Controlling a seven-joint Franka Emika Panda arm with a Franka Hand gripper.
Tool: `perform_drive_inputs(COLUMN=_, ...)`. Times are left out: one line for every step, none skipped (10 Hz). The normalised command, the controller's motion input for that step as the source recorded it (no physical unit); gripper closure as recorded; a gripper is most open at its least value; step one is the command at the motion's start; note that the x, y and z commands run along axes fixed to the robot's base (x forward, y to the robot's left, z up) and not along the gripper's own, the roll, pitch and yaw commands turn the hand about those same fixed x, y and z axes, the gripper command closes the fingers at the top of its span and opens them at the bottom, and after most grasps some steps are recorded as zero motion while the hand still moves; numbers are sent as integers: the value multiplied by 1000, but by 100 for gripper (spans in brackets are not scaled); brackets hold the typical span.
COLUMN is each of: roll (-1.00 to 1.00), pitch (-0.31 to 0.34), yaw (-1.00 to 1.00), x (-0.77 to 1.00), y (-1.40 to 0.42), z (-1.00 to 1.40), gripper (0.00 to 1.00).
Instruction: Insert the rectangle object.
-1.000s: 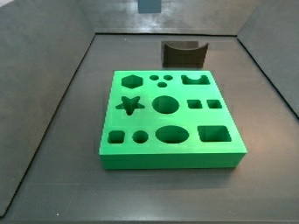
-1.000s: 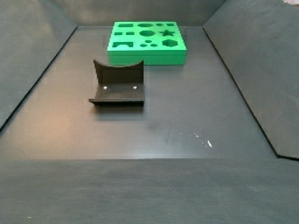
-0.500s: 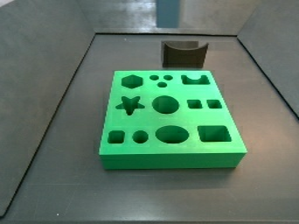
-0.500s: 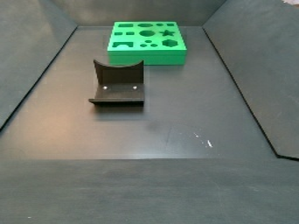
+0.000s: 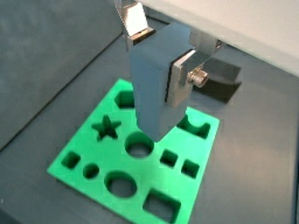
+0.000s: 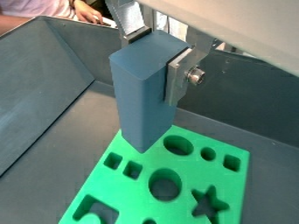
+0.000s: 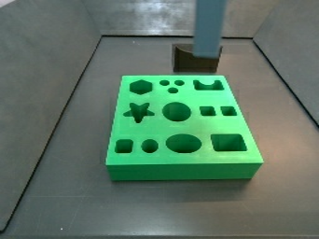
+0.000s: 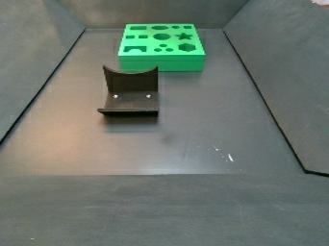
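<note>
The end effector [image 5: 160,52] grasps the rectangle object [image 5: 156,86] upright above the green board [image 5: 135,162].

No legible text or markings.

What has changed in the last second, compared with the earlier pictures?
In a side view, the tall blue-grey rectangular block has come lower into the frame and shifted right, now hanging in front of the dark fixture. Both wrist views show the gripper shut on this block, above the green board with shaped holes. The board and fixture have not moved.
</note>
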Motion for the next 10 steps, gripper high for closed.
perform_drive_inputs(roll=0, pitch=0, yaw=0, x=1000, y=-351, z=-271, gripper=100)
perform_drive_inputs(roll=14, pitch=0, yaw=-174, x=943, y=-331, z=-311, gripper=100)
perform_drive_inputs(roll=41, pitch=0, yaw=-457, x=634, y=-297, z=-329, gripper=100)
perform_drive_inputs(roll=40, pitch=0, yaw=-580, x=491, y=-271, z=-311, gripper=100)
perform_drive_inputs(roll=27, pitch=0, yaw=-720, x=334, y=-240, z=-286, gripper=100)
perform_drive_inputs(roll=54, pitch=33, yaw=-946, x=0, y=-157, z=-346, gripper=100)
perform_drive_inputs(roll=84, pitch=181, yaw=-909, x=-37, y=-117, z=-389, gripper=100)
perform_drive_inputs(roll=71, pitch=237, yaw=-857, x=-40, y=-83, z=-389, gripper=100)
perform_drive_inputs(roll=70, pitch=261, yaw=-831, x=-40, y=-80, z=-389, gripper=100)
perform_drive_inputs(roll=74, pitch=289, yaw=-806, x=-40, y=-111, z=-366, gripper=100)
